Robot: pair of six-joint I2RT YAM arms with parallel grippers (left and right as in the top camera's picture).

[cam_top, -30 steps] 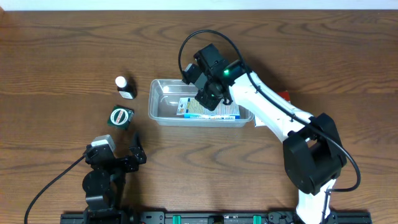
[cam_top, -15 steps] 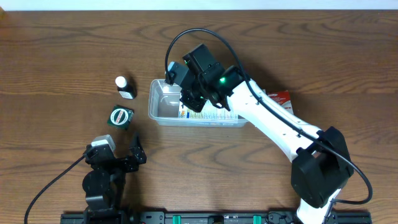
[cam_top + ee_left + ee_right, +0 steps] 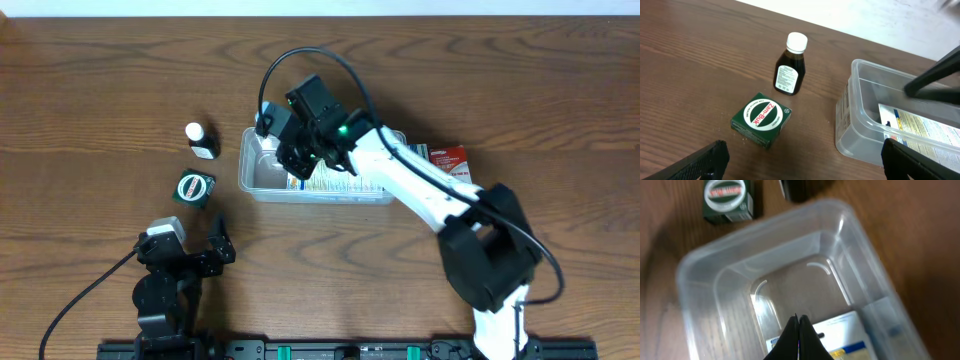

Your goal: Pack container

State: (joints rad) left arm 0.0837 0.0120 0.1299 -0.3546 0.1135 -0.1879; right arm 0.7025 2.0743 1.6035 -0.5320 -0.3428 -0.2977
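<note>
By the near edge at the left, the left pincer [image 3: 804, 150] sits spread and idle. Ahead of it the brown bottle [image 3: 201, 140] and green box [image 3: 194, 187] wait on the surface, unpacked. The container [image 3: 244, 168] lies mid-surface toward the far edge, with a printed carton [image 3: 925, 125] in its right half. The right pincer [image 3: 799, 332], pressed together and empty, has slid leftward over the container's bare left end. That uncovered a red box [image 3: 452, 158] beyond its right end. It is likely heading for the loose items.

dark wood-grain table [image 3: 90, 80], pale strip [image 3: 865, 15] beyond it.
</note>
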